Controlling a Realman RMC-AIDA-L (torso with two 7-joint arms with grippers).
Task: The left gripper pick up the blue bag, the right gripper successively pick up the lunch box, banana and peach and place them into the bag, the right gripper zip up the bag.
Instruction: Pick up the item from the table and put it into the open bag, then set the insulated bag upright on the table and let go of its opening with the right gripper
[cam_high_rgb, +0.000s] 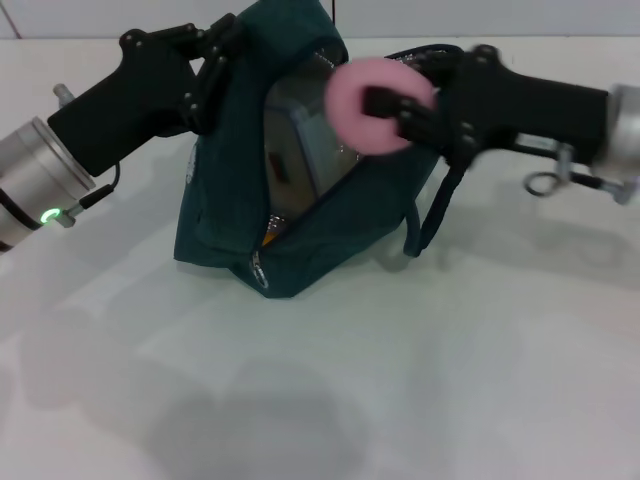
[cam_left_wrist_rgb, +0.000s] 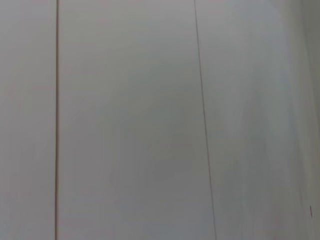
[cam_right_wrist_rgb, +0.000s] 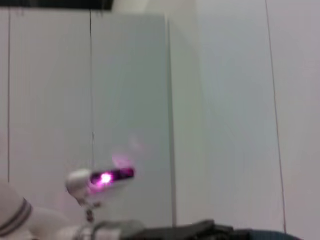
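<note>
**Peach over the bag mouth, left claw pinching the bag's top**

From my head cam, going left to right: the left gripper (cam_high_rgb: 215, 55) comes in from the left edge with its green light on, and its fingers are pressed onto the top left corner of the blue bag (cam_high_rgb: 300, 235), pinching the fabric there. The bag sits on the white table (cam_high_rgb: 400, 380) with its mouth gaping toward me. Inside I can see the lunch box (cam_high_rgb: 300, 140) standing on edge against the silver lining, mostly hidden by the front wall of the bag. There's a sliver of orange-yellow low in the opening by the zipper, probably the banana (cam_high_rgb: 268, 232) (too little shows for me to swear to it).

Next over, the peach (cam_high_rgb: 375, 105) is in the air right at the upper edge of the opening, clamped in the right gripper (cam_high_rgb: 395, 108). One black finger crosses its front, the other is behind it, and the jaws are nearly shut on the fruit. The right arm runs off the right edge.

Wrist cams are no help: left shows only pale panelling, right shows a wall and a small device with a pink light (cam_right_wrist_rgb: 102, 179).

Plenty of bare table in front of the bag.
</note>
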